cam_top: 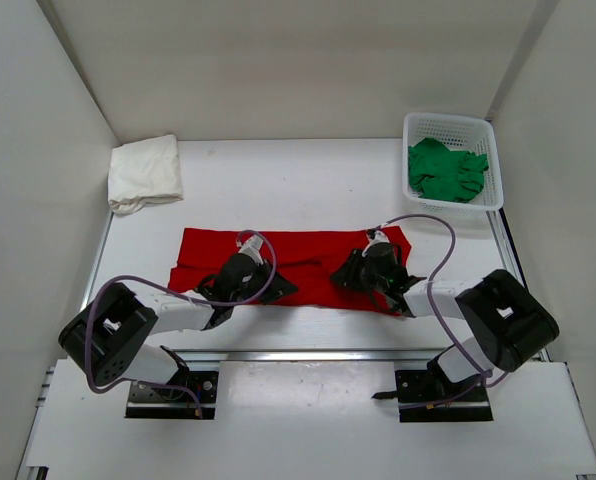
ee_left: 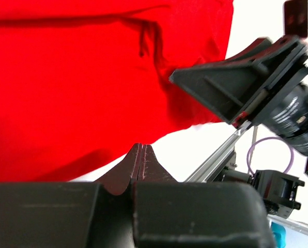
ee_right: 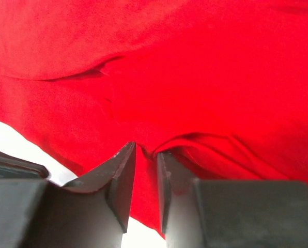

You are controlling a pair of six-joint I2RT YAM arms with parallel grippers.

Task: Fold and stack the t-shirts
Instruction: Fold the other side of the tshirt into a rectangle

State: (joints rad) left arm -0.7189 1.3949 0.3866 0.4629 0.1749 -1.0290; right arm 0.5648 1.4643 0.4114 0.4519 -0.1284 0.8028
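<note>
The red t-shirt lies spread flat across the middle of the table, its long side running left to right. Both arms reach over its near edge. The left gripper sits at the near hem on the left half with its fingers clenched tight together. I cannot tell whether any cloth is caught between them. The right gripper is low over the right half, its jaws parted by a narrow gap a little in from the near hem, red cloth showing in the gap and bare table below it. A ridge of cloth rises just beside its right finger. A purple cable loops from the left arm over the shirt.

Well apart at the far left corner, the white t-shirt rests folded in a soft bundle. At the far right, the green t-shirt lies crumpled inside the white mesh basket.
</note>
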